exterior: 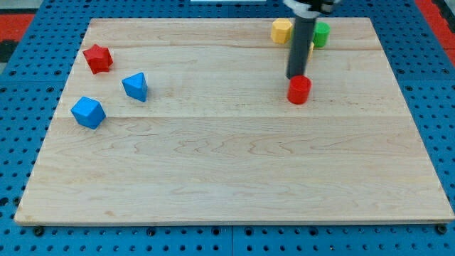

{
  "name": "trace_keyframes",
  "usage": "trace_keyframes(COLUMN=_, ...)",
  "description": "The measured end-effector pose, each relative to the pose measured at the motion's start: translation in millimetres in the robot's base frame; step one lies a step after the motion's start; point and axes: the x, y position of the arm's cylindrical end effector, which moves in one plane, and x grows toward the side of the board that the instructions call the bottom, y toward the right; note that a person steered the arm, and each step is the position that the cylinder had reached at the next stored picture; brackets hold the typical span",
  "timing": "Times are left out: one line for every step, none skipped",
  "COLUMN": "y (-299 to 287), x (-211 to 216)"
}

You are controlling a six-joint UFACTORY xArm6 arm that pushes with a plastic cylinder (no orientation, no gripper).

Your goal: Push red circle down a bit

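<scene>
The board [234,171] fills most of the view, and its whole lower half lies bare before me. Going up from there, the first things are at the view's left: a blue cube [88,112], then a blue wedge-like block [135,87] just above and to its right, and a red star [97,58] higher still, near the left edge.

At centre-right sits the red circle [299,89], a short cylinder standing flat on the wood, well apart from the left-hand group. My rod comes down nearly upright from the view's top, and my tip [296,77] rests just at the circle's upper edge, touching it or almost so; I cannot tell which.

I have no jaws: only the bare rod, holding nothing.

Beyond the tip, close to the board's top edge, a yellow block [282,30] shows to the rod's left and a green block [321,34] to its right, the green one partly hidden by the rod.
</scene>
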Motion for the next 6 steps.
trace_keyframes(y=9, x=70)
trace_keyframes(y=10, x=100)
trace_keyframes(y=-7, x=60)
trace_keyframes(y=-28, x=74)
trace_keyframes(y=47, x=150)
trace_keyframes(y=61, x=140)
